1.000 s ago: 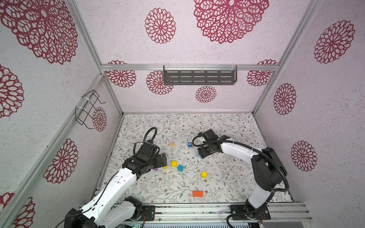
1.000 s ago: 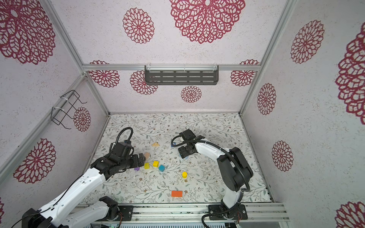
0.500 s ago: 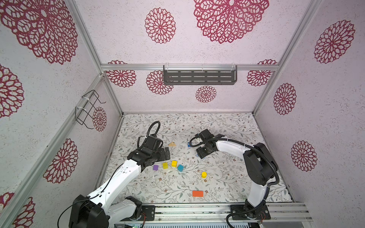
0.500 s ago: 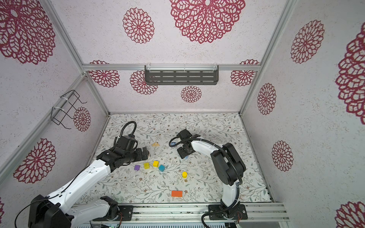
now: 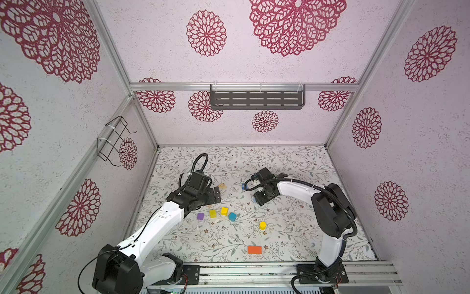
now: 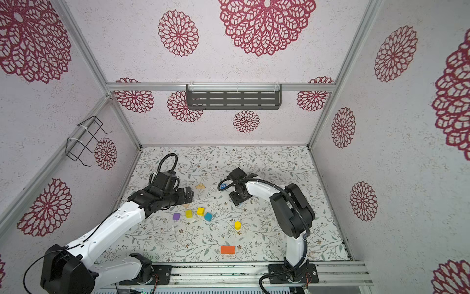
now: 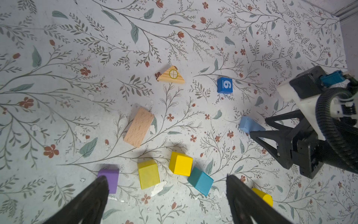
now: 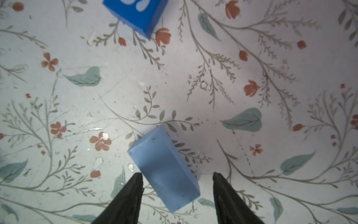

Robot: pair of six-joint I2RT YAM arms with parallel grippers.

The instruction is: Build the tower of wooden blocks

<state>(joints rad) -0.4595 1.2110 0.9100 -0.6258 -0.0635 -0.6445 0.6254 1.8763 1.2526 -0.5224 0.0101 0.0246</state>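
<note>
Straddling the light blue block [image 8: 162,164], our right gripper [image 8: 177,179] stands spread. The block lies flat on the floral mat [image 8: 271,48] between its tips, long axis pointing out ahead, somewhat skewed. We judge this arm nearer — our left gripper [image 7: 167,178], spread wide, hangs well apart.

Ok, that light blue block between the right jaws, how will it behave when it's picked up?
Probably rigid: the light blue block shows hard, straight edges. It lies skewed between the jaws, so it may twist if they close.
</note>
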